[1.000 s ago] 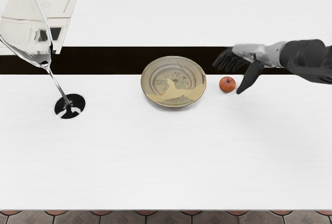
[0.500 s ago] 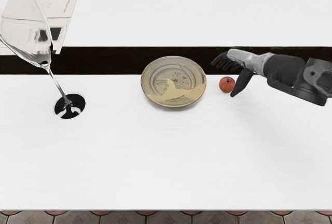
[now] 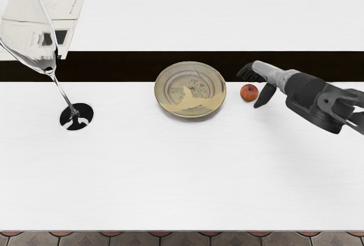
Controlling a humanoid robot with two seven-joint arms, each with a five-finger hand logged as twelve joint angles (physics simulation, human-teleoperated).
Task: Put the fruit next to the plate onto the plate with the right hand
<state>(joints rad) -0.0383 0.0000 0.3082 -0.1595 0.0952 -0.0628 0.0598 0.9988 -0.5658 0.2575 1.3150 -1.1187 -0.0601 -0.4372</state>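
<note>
Small round red fruit (image 3: pixel 248 92), just right of the round tan ceramic plate (image 3: pixel 190 89), looks light, firm and likely to roll; my spread, empty right hand (image 3: pixel 263 78) should cup its sides.

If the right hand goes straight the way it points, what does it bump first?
Probably the red apple, just left of the right hand, then the plate. Its height is unclear.

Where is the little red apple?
In the head view, the apple lies on the white table just right of the plate, and the open right hand is close on its right side, not holding it.
</note>
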